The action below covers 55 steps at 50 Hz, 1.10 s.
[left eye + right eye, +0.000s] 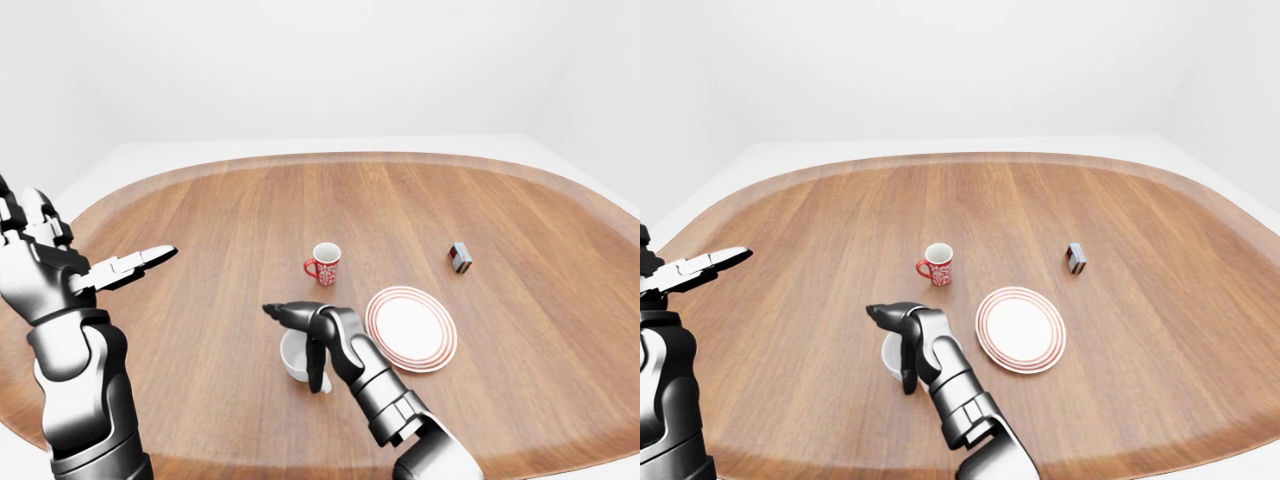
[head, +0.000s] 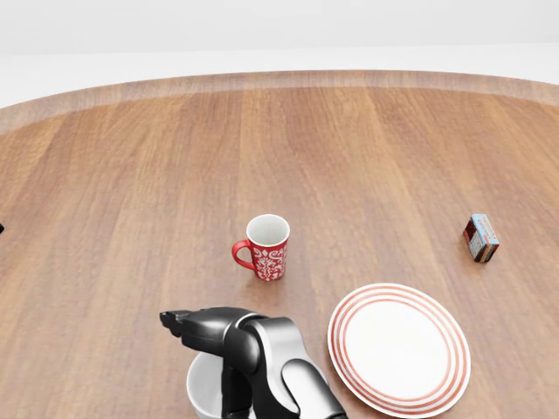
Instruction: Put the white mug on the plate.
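Unlabelled white mug (image 1: 293, 357) under right hand (image 1: 318, 335)

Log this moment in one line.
right robot hand: over white mug, grip unclear | plate: empty | left robot hand: open, raised

A big oval table of brown wood (image 1: 200, 215) is filling most of the left-eye view, and four things are sitting right on it. A small red mug with white patterns (image 2: 265, 246) is standing up near the middle, and a round white plate with red rings (image 2: 399, 346) is lying flat just below it and to the right. A plain white mug (image 1: 294, 357) is sitting left of the plate, partly hidden, and a tiny colourful box (image 2: 481, 237) is resting well apart on the right.
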Available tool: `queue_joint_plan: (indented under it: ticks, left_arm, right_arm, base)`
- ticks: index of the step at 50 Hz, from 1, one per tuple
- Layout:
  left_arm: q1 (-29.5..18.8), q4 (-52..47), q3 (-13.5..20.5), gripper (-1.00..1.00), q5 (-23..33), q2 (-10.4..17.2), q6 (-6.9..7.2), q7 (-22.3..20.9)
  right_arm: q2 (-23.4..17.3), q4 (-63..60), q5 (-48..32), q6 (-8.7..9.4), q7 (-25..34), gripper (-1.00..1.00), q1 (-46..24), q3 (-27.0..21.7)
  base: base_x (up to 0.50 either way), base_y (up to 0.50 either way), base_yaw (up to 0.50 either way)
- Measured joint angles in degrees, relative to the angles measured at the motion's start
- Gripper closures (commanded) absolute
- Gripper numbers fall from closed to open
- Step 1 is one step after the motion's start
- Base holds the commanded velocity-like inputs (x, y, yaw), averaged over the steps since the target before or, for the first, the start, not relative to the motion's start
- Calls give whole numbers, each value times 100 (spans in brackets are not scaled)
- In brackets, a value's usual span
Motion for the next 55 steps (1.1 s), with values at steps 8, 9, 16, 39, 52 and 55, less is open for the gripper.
queue_joint_plan:
  ticks: [8, 9, 16, 39, 52, 55]
  left_arm:
    - [-3, -12, 0, -100, -4, -1, 0, 0]
    - [-3, -13, -1, -100, -4, -1, 0, 0]
    - [-9, -24, 3, -100, -14, 3, 0, 4]
    - [2, 4, 2, -100, -29, -4, 0, 7]
    - [12, -7, 7, -100, -42, -8, 0, 8]
    - [13, -12, 10, -100, -47, -7, 0, 7]
  right_arm:
    - [-20, 436, 116, 0, -19, -100, -260, -16]
    - [-24, 493, 89, 0, -39, -100, -297, -10]
    - [-5, 870, -129, 0, -249, -100, -531, -17]
    - [133, 1592, -432, 0, -818, -100, -767, -56]
    - [160, 2121, -508, 0, -1231, -100, -900, -97]
    - [168, 2234, -513, 0, -1317, -100, -926, -105]
  base:
    - [0, 0, 0]
    - [0, 0, 0]
    - [0, 0, 0]
    - [0, 0, 0]
    - [0, 0, 0]
    - [0, 0, 0]
